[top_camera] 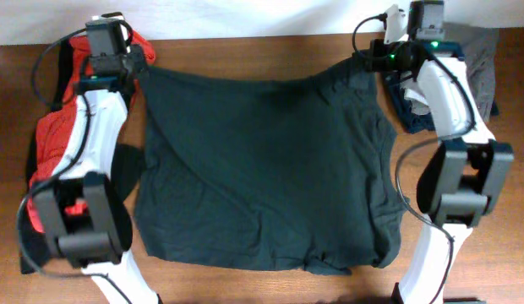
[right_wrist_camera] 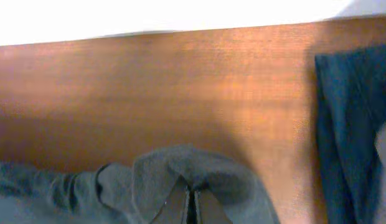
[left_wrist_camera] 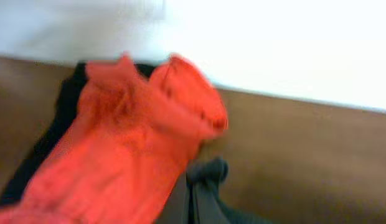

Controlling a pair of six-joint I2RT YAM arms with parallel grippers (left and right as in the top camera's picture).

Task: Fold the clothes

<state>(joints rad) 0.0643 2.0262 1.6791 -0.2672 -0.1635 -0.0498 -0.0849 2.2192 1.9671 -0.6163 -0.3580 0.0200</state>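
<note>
A dark charcoal T-shirt [top_camera: 262, 169] is held up by its far corners over the wooden table, plain side up, no letters showing. My left gripper [top_camera: 137, 69] is shut on its far left corner, seen as a dark bunch in the left wrist view [left_wrist_camera: 205, 177]. My right gripper [top_camera: 369, 61] is shut on its far right corner; the cloth bunches over the fingertips in the right wrist view [right_wrist_camera: 192, 180]. A red T-shirt [top_camera: 55, 139] lies heaped under the left arm and shows in the left part of the left wrist view [left_wrist_camera: 118, 143].
A pile of dark blue and grey clothes [top_camera: 477, 67] lies at the far right behind the right arm, its blue edge in the right wrist view [right_wrist_camera: 352, 124]. A white wall [top_camera: 245, 17] borders the table's far edge. A black garment [left_wrist_camera: 59, 118] lies under the red one.
</note>
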